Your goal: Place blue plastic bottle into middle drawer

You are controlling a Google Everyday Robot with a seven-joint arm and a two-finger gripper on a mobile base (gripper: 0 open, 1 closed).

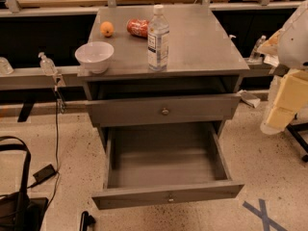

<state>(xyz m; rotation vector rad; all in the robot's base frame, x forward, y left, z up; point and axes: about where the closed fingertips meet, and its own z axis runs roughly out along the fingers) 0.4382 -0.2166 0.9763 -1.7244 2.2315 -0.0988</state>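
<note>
Camera view: bottle point(158, 37) stands upright on the cabinet top point(202, 42) — not yet grasped. Drawer point(163, 165) is pulled out, ready. What appears to be the gripper point(283, 110) hangs at the right edge, well apart from the bottle — open or closed cannot be told. Grasp and placement remain.

One high view, facing down at cabinet point(202, 42), claw point(285, 104) at right edge

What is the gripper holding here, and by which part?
Nothing seen held. The bottle stands free on the cabinet top; the gripper is at the right edge.
</note>
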